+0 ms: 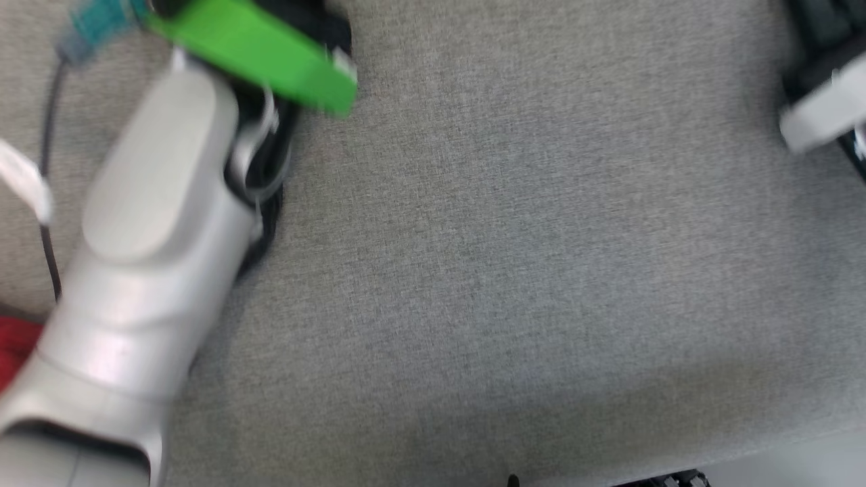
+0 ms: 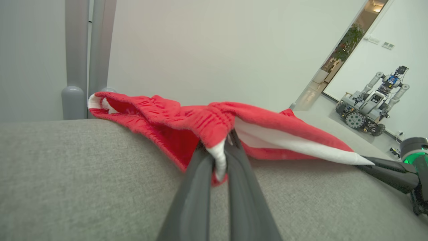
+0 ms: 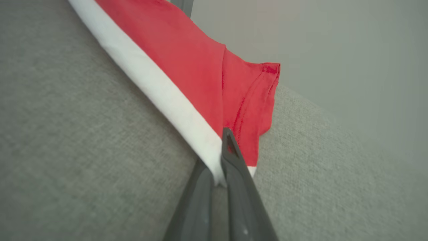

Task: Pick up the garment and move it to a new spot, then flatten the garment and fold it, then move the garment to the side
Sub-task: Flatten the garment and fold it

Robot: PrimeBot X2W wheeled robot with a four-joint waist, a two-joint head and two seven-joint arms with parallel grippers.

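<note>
**Red cloth garment with a white hem band (image 2: pixel 267 124) strung between two pinching claws**

Head view: this picture is blurred, so take little from it. Your pale left forearm (image 1: pixel 149 223) fills the 8 o'clock corner, with a bright green band (image 1: pixel 264 51) at 11 o'clock. A pale piece of the right arm (image 1: pixel 822 111) sits at 2 o'clock. A red patch at the 9 o'clock edge is probably another garment. The middle is bare grey woven fabric covering the desk (image 1: pixel 514 257).

Left wrist view: your left claw (image 2: pixel 219 150) is pressed together on a gathered red-and-white edge near the garment's middle. From there the cloth runs out to 10 o'clock, where its far end lies by two grey upright posts (image 2: pixel 77 67), and out to 3 o'clock, where the white hem narrows to a tip. The right claw (image 2: pixel 371 163) pinches that tip. The long axis therefore lies across this view, low over the desk and sagging onto it. Behind are a plain white wall, an open doorway and another wheeled robot (image 2: pixel 371 103) at 2 o'clock.

Right wrist view: the right claw is clamped on the white hem, and the red cloth stretches away toward 11 o'clock over the desk.

Both arms are already on the cloth, so neither needs to reach. For the next move, I would say keep the two claws apart along that long axis so the garment stays taut as you carry it.
</note>
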